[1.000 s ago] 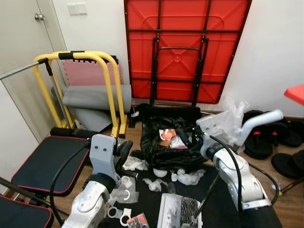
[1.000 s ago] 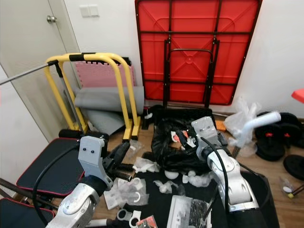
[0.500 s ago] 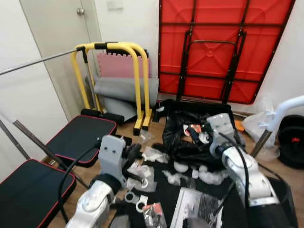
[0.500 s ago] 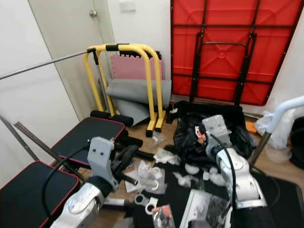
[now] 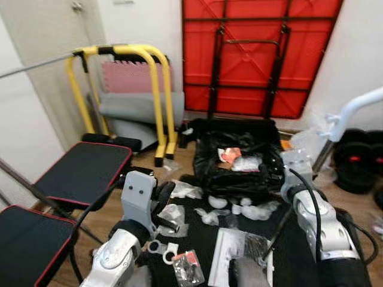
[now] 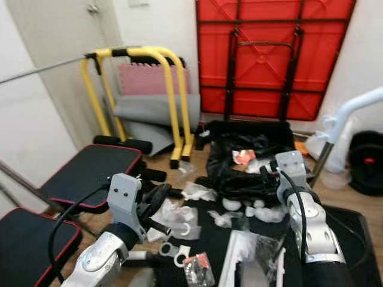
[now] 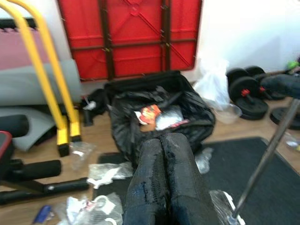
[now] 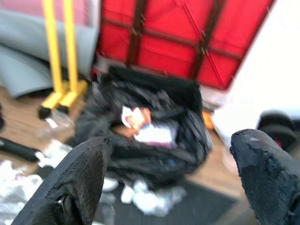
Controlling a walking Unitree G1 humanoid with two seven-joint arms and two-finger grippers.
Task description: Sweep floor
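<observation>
Sweeping looks barely begun: scraps of rubbish [image 5: 214, 218] litter the floor [image 5: 179, 161] at 6 o'clock of the black bag [image 5: 236, 167], which holds a little. Left gripper [image 7: 161, 154] is clenched and empty; right gripper [image 8: 173, 173] is spread wide, holding nothing

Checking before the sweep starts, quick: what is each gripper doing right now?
Left gripper: shut, holding nothing.
Right gripper: open wide, holding nothing, facing the black rubbish bag.

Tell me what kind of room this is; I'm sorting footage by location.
Probably a home storage or workout room: a yellow exercise frame, a folded red table against the wall, weight plates, and a black trash bag amid floor litter.
</observation>
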